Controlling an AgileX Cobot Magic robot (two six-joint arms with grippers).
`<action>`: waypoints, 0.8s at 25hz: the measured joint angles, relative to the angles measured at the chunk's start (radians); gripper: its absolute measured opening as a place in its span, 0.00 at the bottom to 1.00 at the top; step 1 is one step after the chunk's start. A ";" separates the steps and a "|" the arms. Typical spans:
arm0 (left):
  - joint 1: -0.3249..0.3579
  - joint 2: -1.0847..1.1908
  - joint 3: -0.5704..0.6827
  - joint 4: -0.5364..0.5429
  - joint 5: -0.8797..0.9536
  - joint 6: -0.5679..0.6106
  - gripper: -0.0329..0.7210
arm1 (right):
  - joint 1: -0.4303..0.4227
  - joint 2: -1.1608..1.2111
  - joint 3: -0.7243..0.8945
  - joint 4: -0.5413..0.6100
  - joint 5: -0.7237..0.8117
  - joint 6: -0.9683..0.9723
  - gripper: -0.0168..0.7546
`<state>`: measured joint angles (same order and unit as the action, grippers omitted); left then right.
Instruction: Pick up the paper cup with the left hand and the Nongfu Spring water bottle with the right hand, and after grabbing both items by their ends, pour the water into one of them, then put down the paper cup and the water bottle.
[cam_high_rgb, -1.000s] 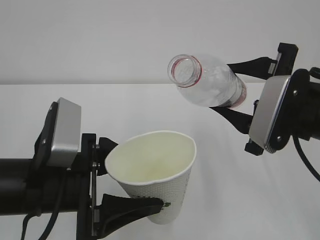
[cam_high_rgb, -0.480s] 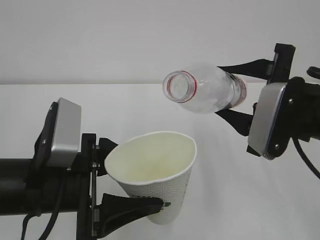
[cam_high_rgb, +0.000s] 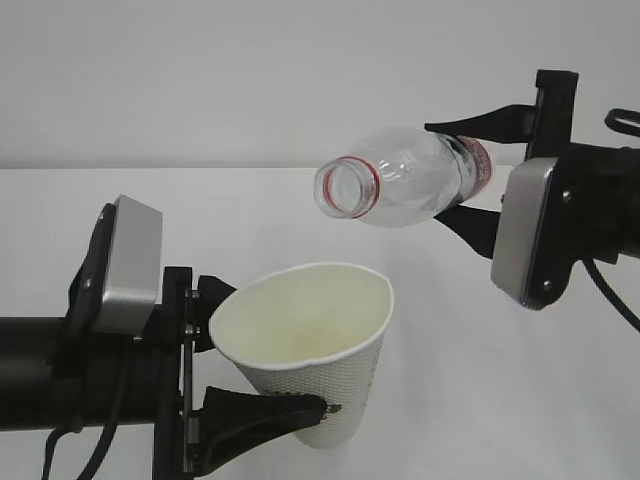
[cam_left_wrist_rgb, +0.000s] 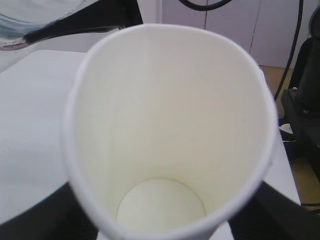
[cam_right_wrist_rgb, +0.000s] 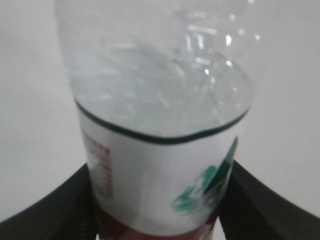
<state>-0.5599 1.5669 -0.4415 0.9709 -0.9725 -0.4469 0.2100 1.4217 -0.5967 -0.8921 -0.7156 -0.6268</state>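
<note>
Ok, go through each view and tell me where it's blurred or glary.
Exterior view: sharp, evenly lit, small highlights on the bottle. Left wrist view: cup rim soft, background blurred. Right wrist view: whole frame soft, the bottle's clear part smeared with bright glints; label print unreadable.

No wording can be read anywhere. The clear ribbed plastic bottle (cam_right_wrist_rgb: 155, 120) carries a white label with red rows of print along its left side and a green graphic at right, both too blurred to make out; the white dimpled paper cup (cam_high_rgb: 318, 372) shows only a dark green mark.
</note>
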 joint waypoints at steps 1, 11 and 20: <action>0.000 0.000 0.000 0.000 0.000 0.000 0.72 | 0.000 0.000 -0.001 -0.004 0.004 -0.008 0.65; 0.000 0.000 0.000 0.000 0.000 0.000 0.72 | 0.000 -0.001 -0.016 -0.006 0.012 -0.077 0.65; 0.000 0.000 0.000 -0.006 0.000 0.002 0.72 | 0.000 -0.001 -0.016 -0.006 0.022 -0.127 0.65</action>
<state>-0.5599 1.5669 -0.4415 0.9653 -0.9725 -0.4454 0.2100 1.4210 -0.6126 -0.8984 -0.6936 -0.7538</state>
